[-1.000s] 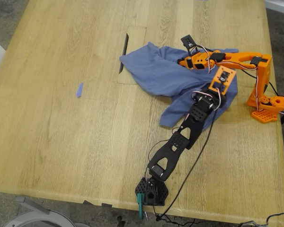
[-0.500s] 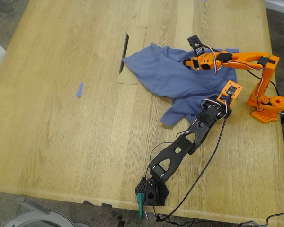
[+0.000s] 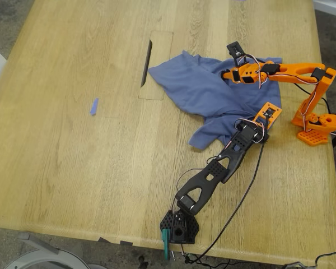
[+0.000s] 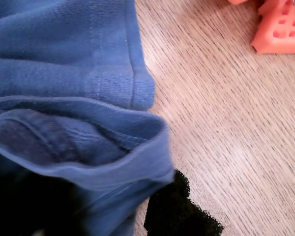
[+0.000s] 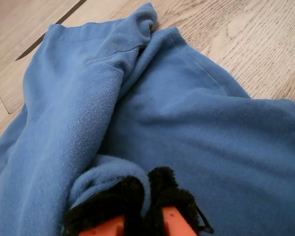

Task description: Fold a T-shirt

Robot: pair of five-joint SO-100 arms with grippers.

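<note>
Since a second ago my first gripper has dropped to the T-shirt hem near the worktop edge, jaws pinching it; my second gripper pinches a fold.

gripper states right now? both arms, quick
My first gripper: shut on the T-shirt, at a hemmed edge.
My second gripper: shut on the T-shirt, pinching a fold.
</note>
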